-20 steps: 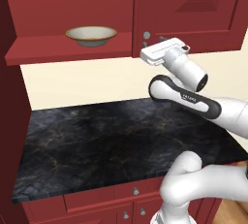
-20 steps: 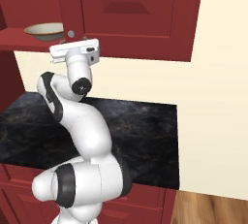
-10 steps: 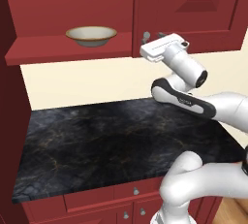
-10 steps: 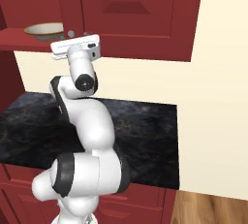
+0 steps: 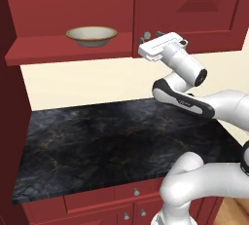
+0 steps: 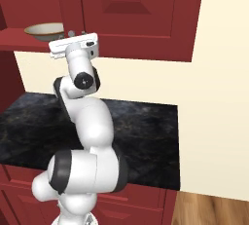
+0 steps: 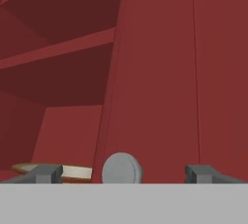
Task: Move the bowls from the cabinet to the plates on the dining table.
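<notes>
In front of the dark red cabinet [image 5: 194, 9], the gripper [image 5: 152, 36] with fingers wide apart and empty faces the closed door edge and its knob [image 7: 121, 168], while the bowl [image 5: 91, 35] sits on the open shelf [image 5: 58, 51] far left.

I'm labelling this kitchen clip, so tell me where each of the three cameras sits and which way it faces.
Left base view: behind the arm to its left, looking forward at the cabinet, the bowl on its shelf and the black counter; the arm rises from lower right, gripper raised.
Right base view: behind to its right, same scene; arm from lower left.
Hand view: on the hand, facing the cabinet door edge and its silver knob; open finger tips at the bottom.
All three share the bowl and cabinet.
</notes>
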Tool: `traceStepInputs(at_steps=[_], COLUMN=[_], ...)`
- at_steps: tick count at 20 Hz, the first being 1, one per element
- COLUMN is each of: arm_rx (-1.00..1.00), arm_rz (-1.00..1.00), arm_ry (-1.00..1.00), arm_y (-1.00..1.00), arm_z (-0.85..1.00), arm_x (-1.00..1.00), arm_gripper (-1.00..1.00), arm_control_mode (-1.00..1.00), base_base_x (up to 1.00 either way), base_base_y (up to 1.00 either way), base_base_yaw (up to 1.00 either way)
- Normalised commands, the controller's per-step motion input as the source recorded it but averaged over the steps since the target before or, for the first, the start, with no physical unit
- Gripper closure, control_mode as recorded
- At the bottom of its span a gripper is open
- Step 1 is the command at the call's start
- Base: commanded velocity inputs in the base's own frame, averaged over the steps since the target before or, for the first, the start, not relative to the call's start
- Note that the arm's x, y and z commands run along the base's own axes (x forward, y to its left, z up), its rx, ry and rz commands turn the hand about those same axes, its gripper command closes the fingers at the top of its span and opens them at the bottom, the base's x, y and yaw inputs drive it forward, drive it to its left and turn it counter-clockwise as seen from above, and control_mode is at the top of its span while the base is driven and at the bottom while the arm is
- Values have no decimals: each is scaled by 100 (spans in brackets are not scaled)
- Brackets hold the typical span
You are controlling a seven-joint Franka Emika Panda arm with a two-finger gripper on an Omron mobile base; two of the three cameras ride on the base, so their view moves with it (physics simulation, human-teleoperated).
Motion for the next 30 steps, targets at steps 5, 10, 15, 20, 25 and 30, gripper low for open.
traceStepInputs(at_steps=[5,10,15,20,25,30], arm_rx=[0,0,0,0,0,0], arm_rz=[0,0,0,0,0,0], arm_ry=[0,0,0,0,0,1], arm_y=[0,9,7,28,39,17], arm_z=[0,0,0,-1,-8,-2], arm_x=[6,27,24,15,19,18], arm_gripper=[-100,-100,-100,-100,-100,100], arm_control_mode=[-100,-100,-100,-100,-100,-100], base_base_x=[0,0,0,0,0,0], base_base_y=[0,0,0,0,0,0], base_base_yaw=[0,0,0,0,0,0])
